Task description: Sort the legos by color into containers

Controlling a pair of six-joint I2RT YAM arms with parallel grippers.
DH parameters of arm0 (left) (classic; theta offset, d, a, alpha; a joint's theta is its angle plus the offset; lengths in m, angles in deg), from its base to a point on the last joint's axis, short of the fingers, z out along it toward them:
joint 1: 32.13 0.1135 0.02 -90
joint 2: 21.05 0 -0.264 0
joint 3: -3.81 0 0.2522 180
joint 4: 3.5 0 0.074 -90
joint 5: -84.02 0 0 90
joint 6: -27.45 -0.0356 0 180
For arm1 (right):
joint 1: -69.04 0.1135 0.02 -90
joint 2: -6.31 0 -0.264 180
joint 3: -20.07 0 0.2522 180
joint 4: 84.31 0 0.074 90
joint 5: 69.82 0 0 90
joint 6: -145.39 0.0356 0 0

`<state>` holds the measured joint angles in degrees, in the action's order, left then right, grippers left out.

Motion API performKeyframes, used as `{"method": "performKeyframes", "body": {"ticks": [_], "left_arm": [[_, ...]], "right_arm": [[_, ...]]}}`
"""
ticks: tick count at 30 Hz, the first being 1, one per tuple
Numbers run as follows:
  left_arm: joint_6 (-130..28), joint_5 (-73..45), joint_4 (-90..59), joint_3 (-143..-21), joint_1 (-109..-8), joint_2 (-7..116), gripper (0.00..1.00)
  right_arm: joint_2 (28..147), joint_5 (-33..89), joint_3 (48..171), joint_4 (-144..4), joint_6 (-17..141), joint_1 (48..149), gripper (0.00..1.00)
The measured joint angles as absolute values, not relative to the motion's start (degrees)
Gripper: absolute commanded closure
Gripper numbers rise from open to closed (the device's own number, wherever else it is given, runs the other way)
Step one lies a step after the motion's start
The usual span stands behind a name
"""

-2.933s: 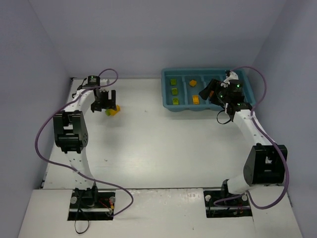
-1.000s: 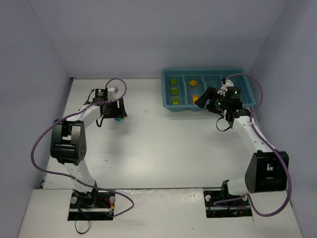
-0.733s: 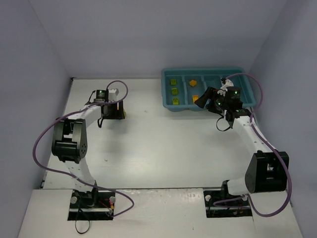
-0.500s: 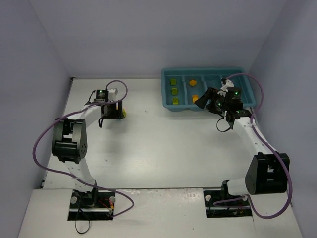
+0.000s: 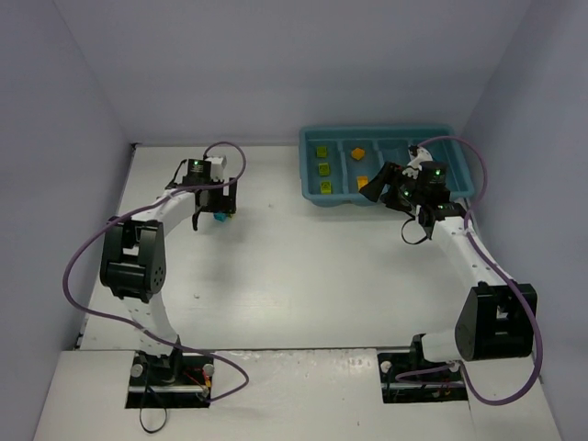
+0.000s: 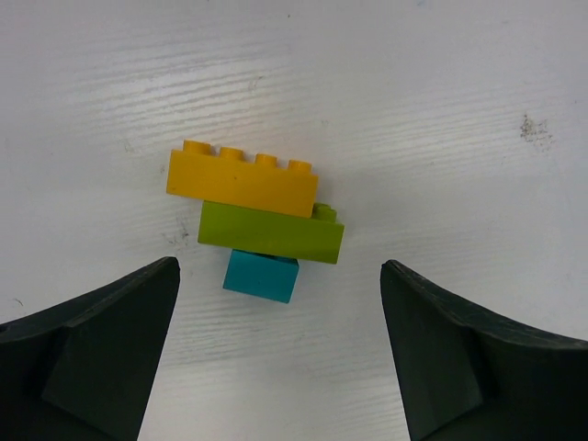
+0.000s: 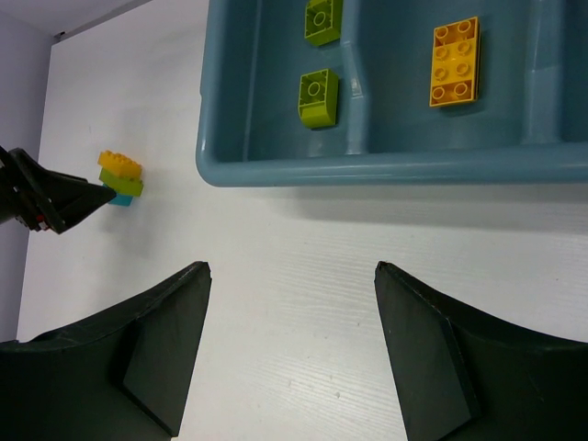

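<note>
Now my left fingers (image 6: 101, 340) have spread and dropped the yellow-green-blue lego clump (image 6: 257, 216) on the bench (image 6: 459, 110), still joined; my right fingers (image 7: 138, 349) are spread too.

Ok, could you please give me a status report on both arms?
Left claw open over the yellow-green-blue clump, not touching. Right claw open, empty, near the tray. Nothing in the way.

Yellow-green-cyan clump (image 6: 260, 220) lies at nine o'clock of the teal tray (image 7: 367, 170). Green bricks (image 7: 317, 96) occupy its nine-o'clock end compartment (image 7: 266, 83), orange bricks (image 7: 455, 61) the next.
</note>
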<state>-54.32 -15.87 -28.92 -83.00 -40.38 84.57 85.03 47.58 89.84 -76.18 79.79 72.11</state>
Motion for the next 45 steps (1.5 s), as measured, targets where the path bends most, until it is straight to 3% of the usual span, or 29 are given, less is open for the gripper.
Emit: {"method": "performKeyframes", "body": {"ticks": [10, 15, 22, 37, 39, 40, 43, 44, 45], "left_arm": [[-54.89, -12.43, -30.08, -89.12, -41.19, 91.85, 0.17], [-54.95, -10.86, -31.31, -90.39, -41.82, 93.66, 0.27], [-55.15, -10.64, -31.92, -91.18, -42.63, 93.95, 0.32], [-55.78, -10.16, -32.88, -91.13, -42.80, 93.95, 0.32], [-55.81, -10.12, -33.32, -91.13, -42.80, 93.95, 0.36], [-55.87, -10.12, -33.60, -91.13, -42.80, 93.95, 0.45], [-56.18, -10.25, -33.80, -91.13, -42.80, 93.93, 0.59], [-56.20, -10.36, -33.80, -91.13, -42.80, 93.93, 0.72], [-56.20, -10.47, -33.82, -91.13, -42.80, 93.91, 0.79]], "right_arm": [[85.03, 47.67, 89.84, -75.87, 79.79, 72.11, 0.31], [85.03, 47.67, 89.84, -75.76, 79.64, 72.11, 0.31], [85.03, 47.65, 89.84, -75.46, 79.55, 72.11, 0.31], [85.03, 47.67, 89.84, -75.46, 79.55, 72.11, 0.31], [85.03, 47.69, 89.84, -75.46, 79.55, 72.11, 0.31], [85.03, 47.69, 89.84, -75.46, 79.55, 72.11, 0.31], [85.03, 47.82, 89.84, -75.46, 79.55, 72.11, 0.32], [85.03, 48.02, 89.84, -75.46, 79.58, 72.11, 0.32], [85.03, 48.19, 89.84, -75.46, 79.55, 72.11, 0.32]]}}
